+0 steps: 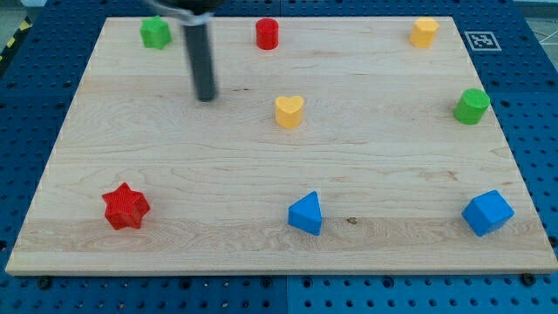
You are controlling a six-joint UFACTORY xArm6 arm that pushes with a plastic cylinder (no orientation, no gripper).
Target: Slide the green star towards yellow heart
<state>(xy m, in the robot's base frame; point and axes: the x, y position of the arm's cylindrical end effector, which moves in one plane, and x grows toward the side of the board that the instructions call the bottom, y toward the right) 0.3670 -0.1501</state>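
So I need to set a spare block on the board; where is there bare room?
Widest bare wood: between yellow heart, red star and blue triangular block. Also between the heart, green cylinder and blue cube. Busiest: top left, where my tip is near the green star.

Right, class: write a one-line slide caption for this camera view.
My tip is moving between the green star at the view's top left and the yellow heart at centre, touching neither.

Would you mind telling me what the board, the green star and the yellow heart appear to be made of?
The board looks like pale, smooth wood: grain lines and a small dark knot show. The green star and yellow heart look like matte moulded or printed plastic, judging by their uniform colour; fine ridges are too small to confirm. My tip is below and right of the star.
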